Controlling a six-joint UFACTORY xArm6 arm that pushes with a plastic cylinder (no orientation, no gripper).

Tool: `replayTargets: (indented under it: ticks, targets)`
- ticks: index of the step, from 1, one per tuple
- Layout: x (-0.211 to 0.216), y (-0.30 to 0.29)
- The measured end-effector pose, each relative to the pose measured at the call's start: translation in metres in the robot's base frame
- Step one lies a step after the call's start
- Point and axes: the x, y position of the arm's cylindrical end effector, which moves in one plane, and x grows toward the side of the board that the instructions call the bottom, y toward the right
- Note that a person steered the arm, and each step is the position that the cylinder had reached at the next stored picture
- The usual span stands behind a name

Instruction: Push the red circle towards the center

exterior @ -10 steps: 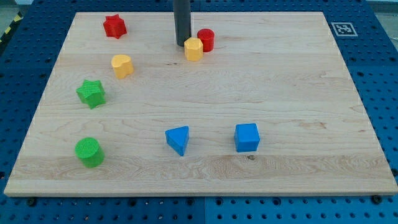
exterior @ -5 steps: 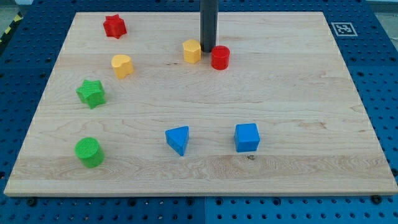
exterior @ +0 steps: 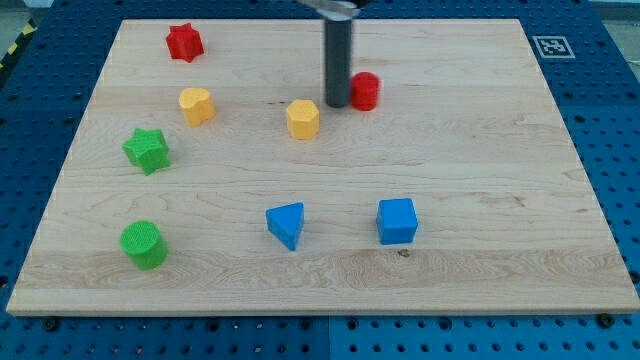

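The scene is seen through a single camera set above and in front of the wooden board (exterior: pixel 330 270), angled downward and toward the view's top, so that the far edge is drawn narrower than the near one. The whole board is framed at a middling distance, with strips of blue perforated table (exterior: pixel 620 120) shown on every side and a printed marker (exterior: pixel 549 46) caught at the top right corner. No second view is supplied, so nothing is shared.
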Motion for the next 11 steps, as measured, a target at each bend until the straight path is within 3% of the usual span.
replayTargets:
  ticks: [1,2,3,4,6,8,11]
  targets:
    - [-0.024,-0.003]
    - [-0.029,0.050]
    - [-0.019,0.074]
    - [-0.024,0.061]
    - [-0.042,0.124]
    - [-0.003,0.125]
    - [0.008,0.101]
